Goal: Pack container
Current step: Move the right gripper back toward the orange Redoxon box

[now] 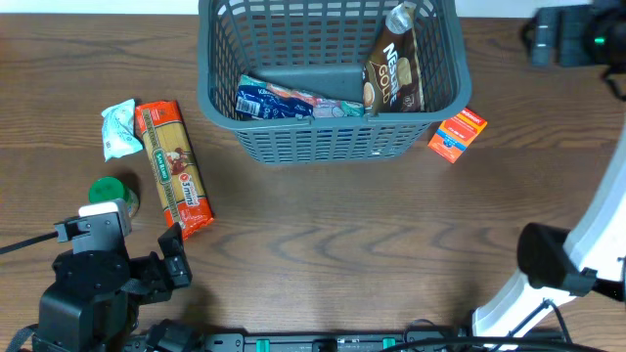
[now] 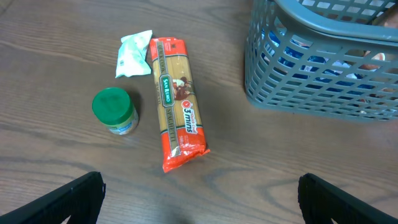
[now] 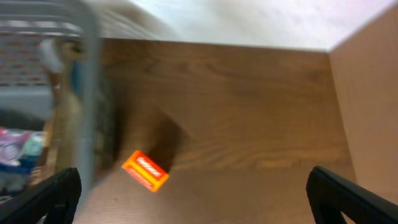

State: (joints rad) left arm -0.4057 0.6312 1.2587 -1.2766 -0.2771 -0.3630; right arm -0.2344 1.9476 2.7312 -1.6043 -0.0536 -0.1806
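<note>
While both arms hang off the goods, we see the container [image 1: 323, 139] upright at the far middle of the worktop [image 1: 333, 235], open top up. It also shows in the left wrist view [image 2: 323, 93], and as a blur at the left edge of the right wrist view [image 3: 87, 93].

Inside it:
- blue packet [image 1: 289, 100] lying along the near wall
- brown coffee pouch [image 1: 393, 73] at the right end, its top pointing to the far wall

Outside, right: orange box [image 1: 458, 134] upright on the worktop just beside the container's near right corner [image 3: 145, 170]. We cannot tell if they touch.

Outside, left, well apart from the container:
- pasta packet [image 1: 174, 168] lying flat, long axis running near to far, slightly slanted [image 2: 177, 102]
- pale sachet [image 1: 119, 128] at the left of its far end, touching or nearly so [image 2: 132, 53]
- green-lidded jar [image 1: 112, 192] upright, just left of the packet with a small gap [image 2: 115, 111]

Left jaws: wide apart, nothing between them, above bare worktop on the near side of the pasta packet. Left arm [image 1: 88, 284] sits at the near left corner.

Right jaws: wide apart, empty, with the orange box and bare worktop below them. That view is blurred. Right arm [image 1: 597, 225] runs along the right edge.
</note>
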